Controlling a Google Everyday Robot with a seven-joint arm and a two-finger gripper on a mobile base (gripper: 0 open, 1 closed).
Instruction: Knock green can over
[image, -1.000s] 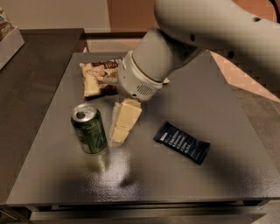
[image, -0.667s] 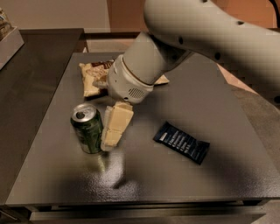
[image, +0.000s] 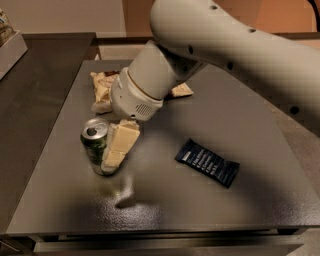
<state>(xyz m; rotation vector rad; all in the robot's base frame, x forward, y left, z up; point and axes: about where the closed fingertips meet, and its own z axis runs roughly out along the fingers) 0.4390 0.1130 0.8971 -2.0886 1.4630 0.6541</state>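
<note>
Dark-green can (image: 93, 146), silver top; gripper (image: 114, 158) against it

gripper (image: 116, 156) against green can (image: 93, 142), hiding its side

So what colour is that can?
The can is dark green, silver-topped, in camera view; gripper against it.

A dark grey speckled table (image: 225, 220) stands beside a darker counter (image: 40, 75), with a beige wall (image: 65, 15) behind.
</note>
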